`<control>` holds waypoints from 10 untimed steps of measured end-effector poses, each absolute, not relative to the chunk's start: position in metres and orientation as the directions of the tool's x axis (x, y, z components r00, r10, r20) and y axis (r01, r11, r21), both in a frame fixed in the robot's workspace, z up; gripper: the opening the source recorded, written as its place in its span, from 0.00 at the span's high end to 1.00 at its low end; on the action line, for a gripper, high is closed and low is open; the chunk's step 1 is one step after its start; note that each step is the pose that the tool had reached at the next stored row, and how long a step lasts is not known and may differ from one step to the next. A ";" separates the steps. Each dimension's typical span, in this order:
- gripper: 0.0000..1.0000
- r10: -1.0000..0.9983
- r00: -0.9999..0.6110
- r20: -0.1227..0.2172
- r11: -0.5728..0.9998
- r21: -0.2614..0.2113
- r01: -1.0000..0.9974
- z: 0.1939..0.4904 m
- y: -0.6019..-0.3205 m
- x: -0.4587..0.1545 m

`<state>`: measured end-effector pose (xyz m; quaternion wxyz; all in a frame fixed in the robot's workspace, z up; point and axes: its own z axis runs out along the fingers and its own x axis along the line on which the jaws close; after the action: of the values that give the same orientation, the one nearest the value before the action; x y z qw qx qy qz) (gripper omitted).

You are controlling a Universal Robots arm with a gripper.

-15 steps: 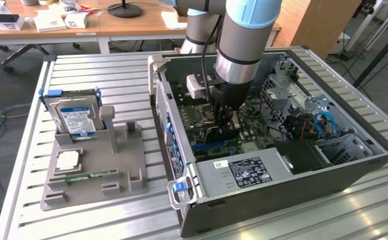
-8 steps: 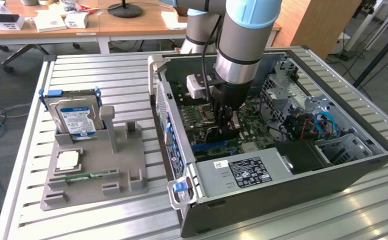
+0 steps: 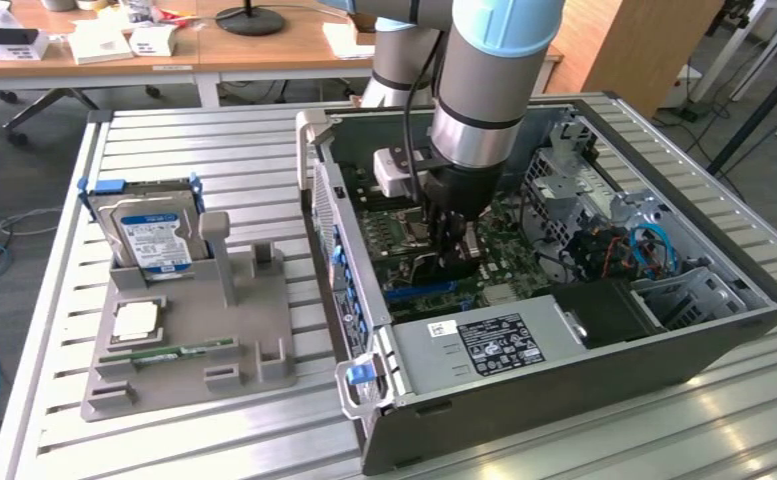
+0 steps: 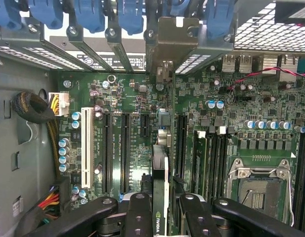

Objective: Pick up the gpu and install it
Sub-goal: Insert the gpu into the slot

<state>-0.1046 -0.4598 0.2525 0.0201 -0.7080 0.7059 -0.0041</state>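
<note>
Risk: gpu, clamped edge-on in my fingers over motherboard, may tilt under push; contacts bend.

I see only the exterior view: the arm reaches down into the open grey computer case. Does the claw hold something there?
Observer: Yes. In the wrist view the claw is shut on the thin flat dark gpu card, seen edge-on over the green motherboard.
Operator: Where is its bracket end?
Observer: The metal bracket sits among the blue plastic latches.
Operator: Are the neighbour slots free?
Observer: The long black slots beside the card are empty, and the white slot also.
</note>
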 end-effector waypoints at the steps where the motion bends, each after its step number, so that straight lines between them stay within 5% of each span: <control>1: 0.74 -1.000 0.001 -0.022 -0.001 -0.034 -0.999 0.253 -0.460 -0.105; 10: 0.74 -1.000 -0.008 -0.022 0.008 -0.034 -0.999 0.252 -0.460 -0.105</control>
<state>-0.1046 -0.4598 0.2524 0.0200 -0.7042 0.7097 -0.0043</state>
